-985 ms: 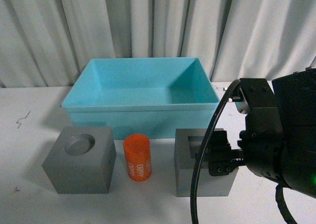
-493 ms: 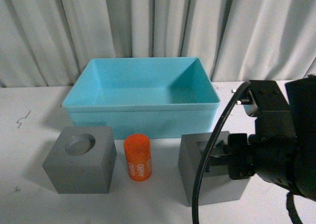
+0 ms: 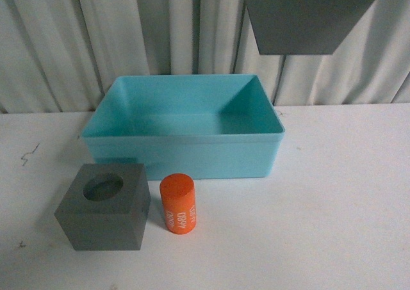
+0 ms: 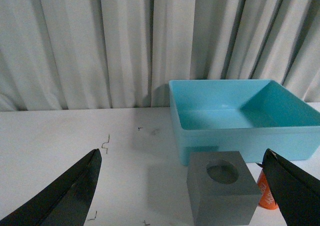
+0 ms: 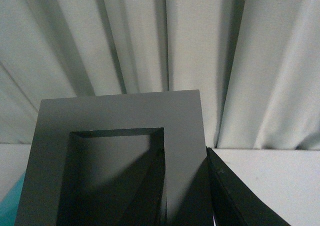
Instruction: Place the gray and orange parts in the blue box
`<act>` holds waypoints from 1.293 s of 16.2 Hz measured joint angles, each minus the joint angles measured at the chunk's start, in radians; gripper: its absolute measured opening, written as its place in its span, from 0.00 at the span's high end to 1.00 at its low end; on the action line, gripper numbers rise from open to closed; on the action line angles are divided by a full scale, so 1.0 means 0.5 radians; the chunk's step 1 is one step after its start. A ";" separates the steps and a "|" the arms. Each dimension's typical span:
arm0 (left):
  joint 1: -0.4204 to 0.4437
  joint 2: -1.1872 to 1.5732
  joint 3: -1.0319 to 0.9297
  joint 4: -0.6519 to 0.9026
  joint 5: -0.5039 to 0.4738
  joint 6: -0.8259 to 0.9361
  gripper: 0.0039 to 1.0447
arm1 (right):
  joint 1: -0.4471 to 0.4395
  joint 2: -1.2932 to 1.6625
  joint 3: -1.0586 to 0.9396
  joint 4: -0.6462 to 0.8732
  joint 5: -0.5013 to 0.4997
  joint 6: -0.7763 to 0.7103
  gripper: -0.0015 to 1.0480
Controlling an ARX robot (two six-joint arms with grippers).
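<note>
The gray cube with the rectangular recess (image 3: 301, 21) hangs high at the top of the front view, above the right rear of the blue box (image 3: 186, 157). My right gripper (image 5: 185, 186) is shut on one wall of this cube (image 5: 120, 113), one finger inside the recess and one outside. The gray cube with the round recess (image 3: 106, 207) and the orange cylinder (image 3: 178, 203) stand on the table in front of the box. My left gripper (image 4: 182, 152) is open and empty, short of the round-recess cube (image 4: 222, 191), with the orange cylinder (image 4: 266, 196) beside it and the blue box (image 4: 240, 136) beyond.
A white curtain (image 3: 77, 40) hangs close behind the box. Small wire scraps (image 4: 105, 145) lie on the white table (image 3: 333, 207) to the left of the box.
My right gripper has lifted the rectangular-recess cube from the table beside the cylinder to the top of the front view. Only a small part of the right arm still shows there.
</note>
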 joint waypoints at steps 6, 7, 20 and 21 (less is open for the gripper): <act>0.000 0.000 0.000 0.001 0.000 0.000 0.06 | -0.010 0.842 0.819 -0.047 0.034 -0.069 0.82; 0.000 0.000 0.000 0.000 0.000 0.000 0.06 | 0.002 0.941 0.934 -0.088 0.041 -0.046 0.82; 0.000 0.000 -0.001 0.000 0.000 0.000 0.06 | 0.171 1.575 1.341 -0.291 0.267 0.307 0.82; 0.000 0.000 0.000 0.001 0.000 0.000 0.06 | 0.171 1.575 1.341 -0.304 0.268 0.314 0.82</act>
